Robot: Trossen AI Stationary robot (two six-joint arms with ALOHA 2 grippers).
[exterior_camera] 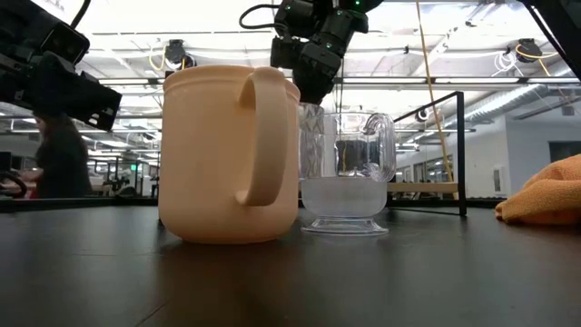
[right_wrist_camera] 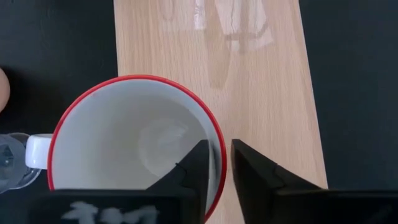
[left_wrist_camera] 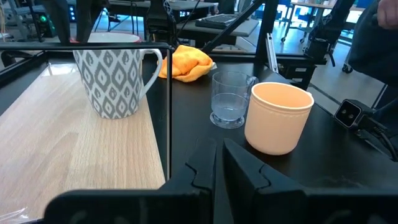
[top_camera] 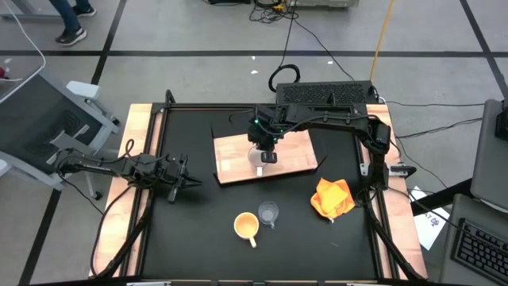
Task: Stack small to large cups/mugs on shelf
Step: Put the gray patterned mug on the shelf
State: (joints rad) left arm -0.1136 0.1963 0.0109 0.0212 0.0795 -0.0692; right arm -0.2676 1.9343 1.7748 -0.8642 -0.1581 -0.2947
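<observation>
Two fingers of the right gripper [right_wrist_camera: 216, 163] straddle the red rim of the white mug [right_wrist_camera: 134, 149] — one inside, one outside, with a sliver of gap to the wall, so whether they are clamped or letting go I cannot tell. The mug stands upright on the wooden board [top_camera: 238, 155], near its front edge. The left gripper [top_camera: 184, 181] hangs over the black tabletop [top_camera: 198, 230] left of the board, fingers [left_wrist_camera: 202, 177] clenched together on nothing. The yellow mug [top_camera: 247, 226] and the glass cup [top_camera: 269, 213] stand touching, or nearly so, in front of the board — both off it. An orange cloth [top_camera: 333, 197] lies to the right.
</observation>
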